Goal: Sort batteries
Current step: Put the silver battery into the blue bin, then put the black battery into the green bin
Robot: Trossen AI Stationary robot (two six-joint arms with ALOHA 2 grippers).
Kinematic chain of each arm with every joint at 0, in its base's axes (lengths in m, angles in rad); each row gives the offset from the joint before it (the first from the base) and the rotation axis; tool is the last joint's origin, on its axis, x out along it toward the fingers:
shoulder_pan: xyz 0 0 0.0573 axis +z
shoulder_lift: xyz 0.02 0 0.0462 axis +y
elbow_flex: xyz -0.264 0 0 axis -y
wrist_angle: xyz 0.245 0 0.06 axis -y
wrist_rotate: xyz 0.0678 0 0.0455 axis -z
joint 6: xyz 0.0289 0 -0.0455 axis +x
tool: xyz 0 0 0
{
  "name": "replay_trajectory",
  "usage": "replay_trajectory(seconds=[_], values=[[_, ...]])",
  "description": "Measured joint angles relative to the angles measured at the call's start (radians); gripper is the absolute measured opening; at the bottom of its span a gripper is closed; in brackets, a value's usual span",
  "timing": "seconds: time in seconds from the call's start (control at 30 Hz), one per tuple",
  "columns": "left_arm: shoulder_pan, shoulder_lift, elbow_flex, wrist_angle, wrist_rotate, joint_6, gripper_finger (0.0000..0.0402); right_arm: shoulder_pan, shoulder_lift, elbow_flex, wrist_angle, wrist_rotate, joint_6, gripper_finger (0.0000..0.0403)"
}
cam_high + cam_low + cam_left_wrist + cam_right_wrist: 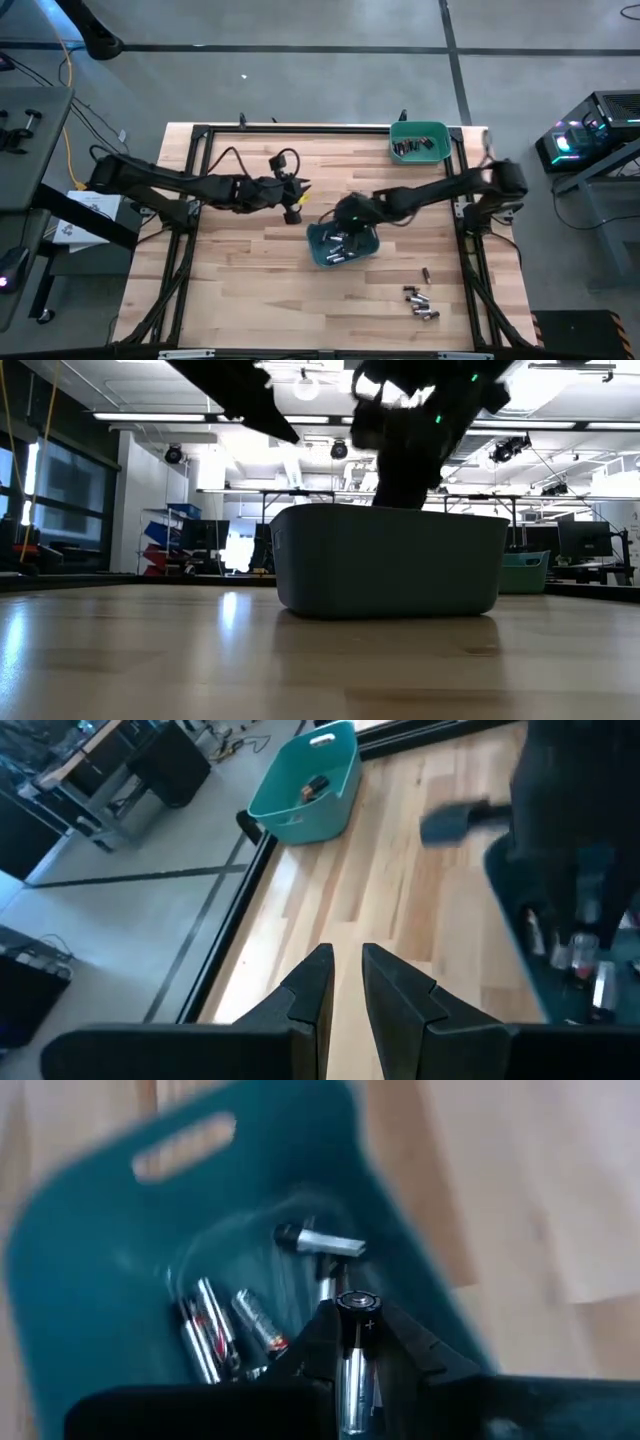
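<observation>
The wooden table (250,260) carries a teal bin (343,244) at its middle, and the right gripper (357,1342) hangs directly over that bin, its fingers pinched on one silvery battery (356,1350) standing upright between them. Below the gripper, more batteries (225,1325) lie on the bin's floor. The left gripper (345,982) waits beside the bin, fingers nearly together, holding nothing.
</observation>
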Motion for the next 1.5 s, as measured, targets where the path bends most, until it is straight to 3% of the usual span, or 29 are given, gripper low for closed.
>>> replay_trajectory(seconds=[0.27, 0.6, 0.73, 0.9, 1.0, 1.13, 1.33, 1.5], values=[[-0.019, -0.021, 0.000, -0.030, 0.003, 0.045, 0.0048, 0.000, 0.167, 0.118, -0.181, -0.027, -0.026, 0.0027], [-0.023, -0.020, 0.000, -0.075, 0.014, 0.017, 0.0048, 0.002, 0.174, 0.191, -0.292, -0.023, 0.065, 0.0120], [-0.024, -0.020, 0.000, -0.077, 0.014, 0.021, 0.0048, 0.046, 0.142, 0.283, -0.399, 0.083, 0.117, 0.0127], [-0.020, -0.020, 0.000, -0.078, 0.014, 0.030, 0.0048, 0.198, 0.064, 0.332, -0.495, 0.275, 0.211, 0.0129], [-0.015, -0.019, -0.005, -0.063, 0.013, 0.041, 0.0048, 0.330, 0.015, 0.319, -0.510, 0.339, 0.366, 0.0129], [-0.009, -0.018, -0.081, 0.130, 0.020, 0.104, 0.0048, 0.505, -0.012, 0.304, -0.531, 0.362, 0.683, 0.0130], [-0.024, -0.018, -0.157, 0.275, 0.153, 0.059, 0.0048, 0.698, -0.005, 0.304, -0.555, 0.356, 1.198, 0.0130], [-0.047, -0.018, -0.172, 0.291, 0.173, 0.056, 0.0048, 0.777, -0.005, 0.303, -0.868, 0.326, 1.669, 0.0133]])
